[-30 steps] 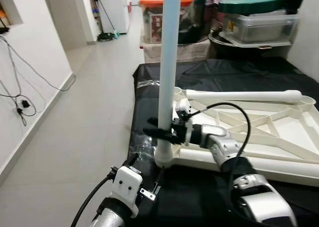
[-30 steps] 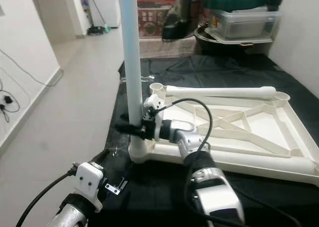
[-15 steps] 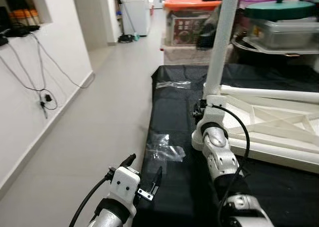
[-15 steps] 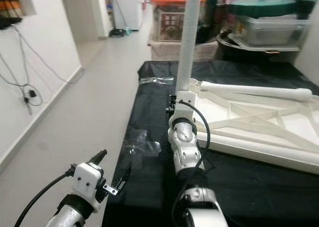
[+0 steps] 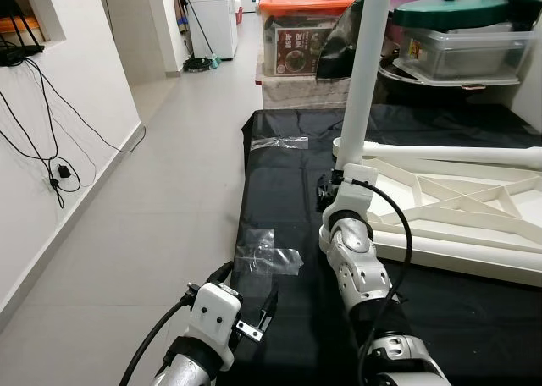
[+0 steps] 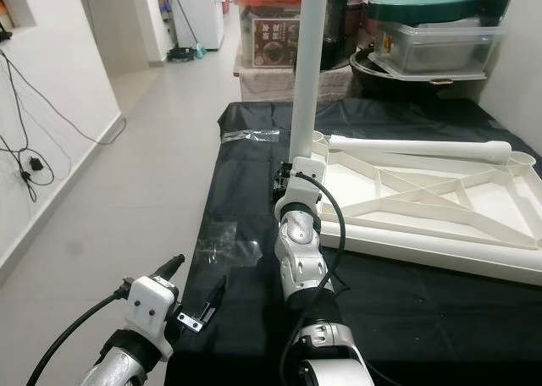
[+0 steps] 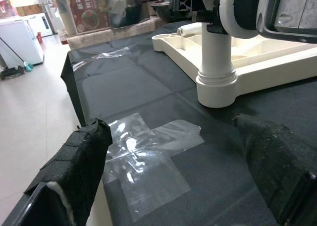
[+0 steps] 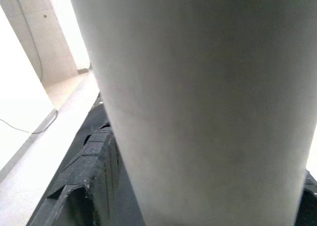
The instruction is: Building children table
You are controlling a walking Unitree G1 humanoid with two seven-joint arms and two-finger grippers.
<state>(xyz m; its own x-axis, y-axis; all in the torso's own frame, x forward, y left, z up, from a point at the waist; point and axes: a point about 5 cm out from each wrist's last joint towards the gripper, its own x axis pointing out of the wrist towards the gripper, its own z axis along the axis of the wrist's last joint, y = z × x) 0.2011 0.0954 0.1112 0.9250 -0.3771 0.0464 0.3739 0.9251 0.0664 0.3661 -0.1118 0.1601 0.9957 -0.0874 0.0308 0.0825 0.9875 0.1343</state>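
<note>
Your view has swung round since a second ago, but the white leg (image 6: 306, 73) is upright as before in the corner socket of the upturned tabletop (image 6: 440, 204) on the black cloth (image 6: 246, 191). Right gripper (image 5: 326, 187) has come round to a new angle low on that leg, so seating looks done or nearly so; left gripper (image 7: 173, 171) hangs wide apart, idle.

- A pale grey tiled floor (image 5: 169, 174) runs from the lower left of the frame up into a corridor at the top.
- A white wall (image 5: 51, 132) fills the left side, with loose black cables (image 5: 51, 162) hanging down it and a recessed shelf in the upper left corner.
- A white appliance (image 5: 212, 18) stands at the far end of the corridor, a mop (image 5: 190, 30) leaning beside it.
- Stacked storage boxes, one with an orange lid (image 5: 301, 1), and a green-lidded pot (image 5: 449, 9) crowd the upper right.
- The lighting is bright and even.
</note>
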